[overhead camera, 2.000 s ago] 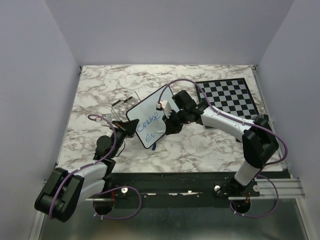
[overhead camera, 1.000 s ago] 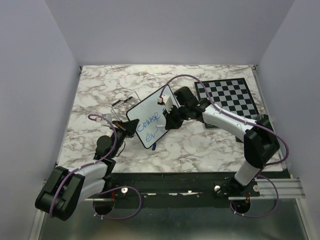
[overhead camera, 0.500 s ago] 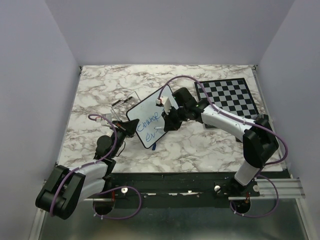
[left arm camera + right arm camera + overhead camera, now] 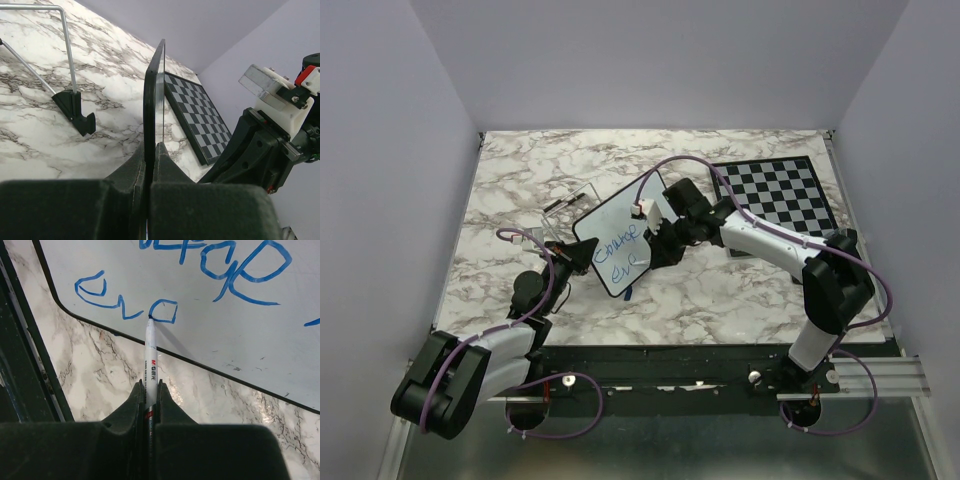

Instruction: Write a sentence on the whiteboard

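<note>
A marble table (image 4: 520, 190) carries a chessboard (image 4: 775, 195) at far right. At centre, the tilted whiteboard (image 4: 615, 225) is clamped by its near-left edge in the left gripper (image 4: 150, 147). The right gripper (image 4: 150, 386) pinches a marker (image 4: 150, 352), its tip touching the lower line of the blue sentence (image 4: 621, 250).

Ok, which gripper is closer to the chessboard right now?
Right. The right gripper is at the whiteboard, beside the chessboard; the left gripper clamps the whiteboard's opposite edge, farther off.
</note>
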Motion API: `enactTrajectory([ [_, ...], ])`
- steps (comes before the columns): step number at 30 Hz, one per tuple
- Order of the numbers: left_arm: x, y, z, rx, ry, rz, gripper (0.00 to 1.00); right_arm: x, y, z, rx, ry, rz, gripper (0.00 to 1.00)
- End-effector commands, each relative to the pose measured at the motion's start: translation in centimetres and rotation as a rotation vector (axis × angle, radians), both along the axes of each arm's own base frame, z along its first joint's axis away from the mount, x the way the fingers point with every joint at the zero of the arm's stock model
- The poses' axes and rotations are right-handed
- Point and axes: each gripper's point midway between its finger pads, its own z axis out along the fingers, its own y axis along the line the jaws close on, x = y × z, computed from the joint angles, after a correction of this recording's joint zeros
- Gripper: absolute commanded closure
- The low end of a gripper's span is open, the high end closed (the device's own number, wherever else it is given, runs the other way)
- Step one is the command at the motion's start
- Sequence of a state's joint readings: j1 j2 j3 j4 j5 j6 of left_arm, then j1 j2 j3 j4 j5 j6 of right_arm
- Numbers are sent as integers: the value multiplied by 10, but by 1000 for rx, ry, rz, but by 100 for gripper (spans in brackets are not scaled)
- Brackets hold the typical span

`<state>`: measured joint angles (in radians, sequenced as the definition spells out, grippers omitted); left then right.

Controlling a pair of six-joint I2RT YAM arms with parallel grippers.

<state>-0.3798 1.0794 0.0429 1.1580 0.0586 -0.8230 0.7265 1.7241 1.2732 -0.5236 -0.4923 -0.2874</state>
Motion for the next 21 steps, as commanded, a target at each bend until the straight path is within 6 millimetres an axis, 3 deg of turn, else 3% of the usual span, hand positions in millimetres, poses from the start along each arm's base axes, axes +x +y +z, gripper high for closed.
enactTrajectory([
  [1, -9, 0, -3, 5, -15, -16, 100, -7, -11, -23, -74, 19, 1, 99],
  [11, -10, 0, -3, 9, -16, -16, 100, 0, -15, -22, -88, 0, -29, 100],
  [21, -10, 0, -5, 12, -10, -19, 100, 20, -26, -2, -44, -32, -94, 99],
])
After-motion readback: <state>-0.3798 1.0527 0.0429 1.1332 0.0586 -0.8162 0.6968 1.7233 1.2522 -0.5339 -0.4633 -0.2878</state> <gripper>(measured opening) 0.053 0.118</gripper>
